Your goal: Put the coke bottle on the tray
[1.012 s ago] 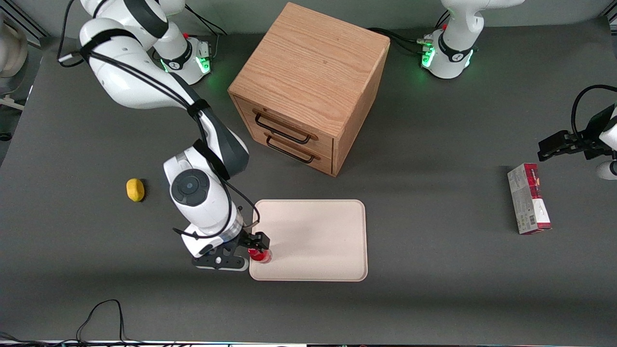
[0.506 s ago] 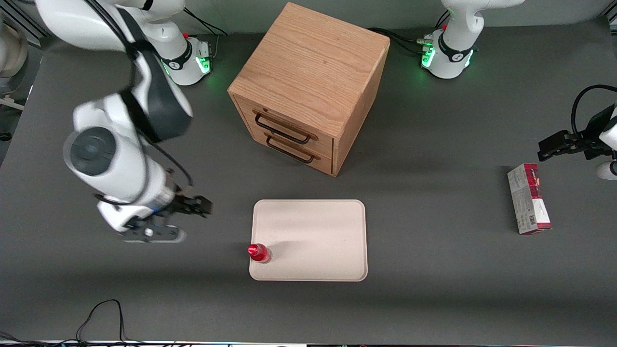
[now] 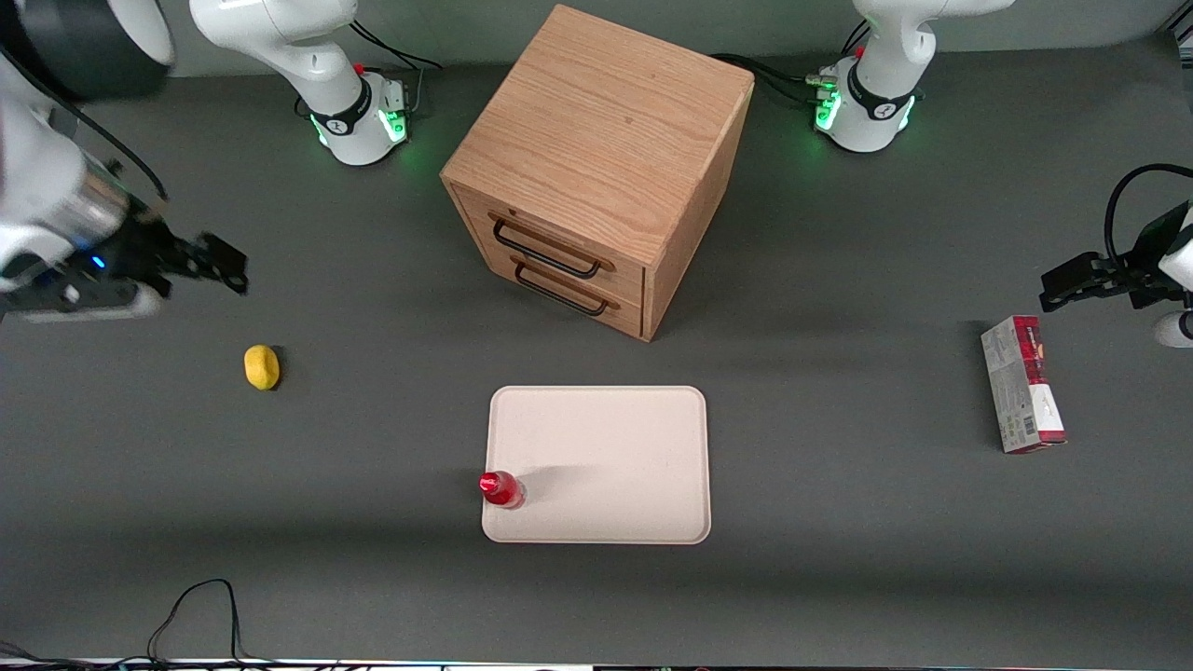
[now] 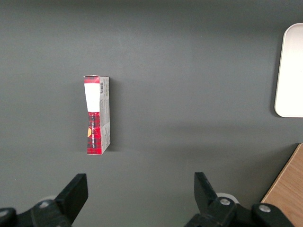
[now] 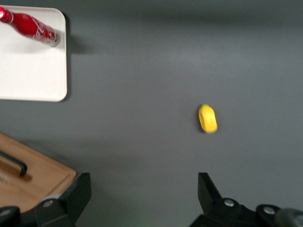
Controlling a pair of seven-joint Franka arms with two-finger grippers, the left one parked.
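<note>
The coke bottle (image 3: 501, 489) stands upright on the cream tray (image 3: 606, 466), at the tray's corner nearest the front camera on the working arm's side. It also shows in the right wrist view (image 5: 31, 27), on the tray (image 5: 33, 75). My right gripper (image 3: 224, 266) is open and empty, raised high above the table toward the working arm's end, well away from the tray and farther from the camera than the yellow object. Its black fingers (image 5: 75, 196) stand wide apart.
A small yellow object (image 3: 262, 366) lies on the table toward the working arm's end, also in the right wrist view (image 5: 208, 118). A wooden two-drawer cabinet (image 3: 596, 168) stands farther from the camera than the tray. A red-and-grey carton (image 3: 1021, 382) lies toward the parked arm's end.
My right gripper let go of the bottle, which stays upright on the tray corner. The arm rose and swung away toward its end of the table.
</note>
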